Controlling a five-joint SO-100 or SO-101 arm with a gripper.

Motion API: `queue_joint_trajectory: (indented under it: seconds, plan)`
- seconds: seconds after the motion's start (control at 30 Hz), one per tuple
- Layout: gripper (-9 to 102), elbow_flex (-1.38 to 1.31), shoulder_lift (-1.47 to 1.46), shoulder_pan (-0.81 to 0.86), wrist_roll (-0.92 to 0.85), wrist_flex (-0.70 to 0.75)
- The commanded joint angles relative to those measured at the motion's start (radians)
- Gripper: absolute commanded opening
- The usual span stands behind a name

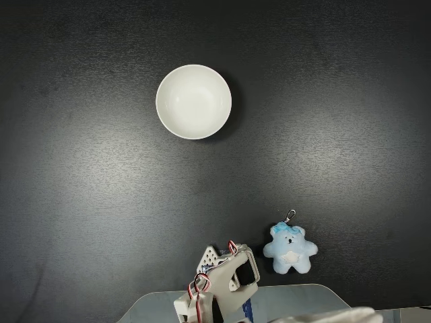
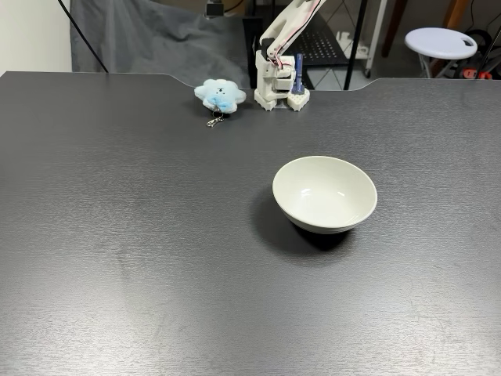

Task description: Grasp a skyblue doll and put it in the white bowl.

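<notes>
The skyblue doll (image 1: 289,249), a small fluffy bear with a white belly and a metal clasp, lies flat on the black table. In the other fixed view the doll (image 2: 220,93) rests near the far edge, just left of the arm's base. The white bowl (image 1: 193,101) stands upright with nothing in it, well away from the doll; it also sits mid-table (image 2: 324,193). My arm (image 1: 225,279) is raised up from its base, out of view. The gripper (image 2: 292,99) is close to level and shut, holding nothing.
The black tabletop (image 1: 81,202) stretches wide around bowl and doll. Beyond the far edge, a grey cloth (image 2: 141,39) hangs and a white stool (image 2: 442,41) stands. The table's edge has a cut-out by the arm's base, with grey showing beyond it.
</notes>
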Motion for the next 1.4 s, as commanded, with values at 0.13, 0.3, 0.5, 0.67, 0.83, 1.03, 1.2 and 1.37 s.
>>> queue_joint_trajectory:
  seconds: [0.13,0.3,0.5,0.67,0.83,1.03,1.2,1.37]
  plan:
    - [4,0.471,-0.057,0.089,-0.008,0.046]
    - [3,0.772,-0.074,0.089,-0.008,0.044]
    - [3,0.922,-0.074,0.089,-0.011,0.04]
    - [3,0.939,-0.074,0.089,-0.141,0.0]
    - [3,0.939,-0.074,0.089,-0.54,-0.008]
    - [3,0.94,-0.074,0.091,-1.068,0.008]
    - [3,0.96,-0.074,0.091,-1.301,0.009]
    - [3,1.066,-0.077,0.086,-1.44,0.005]
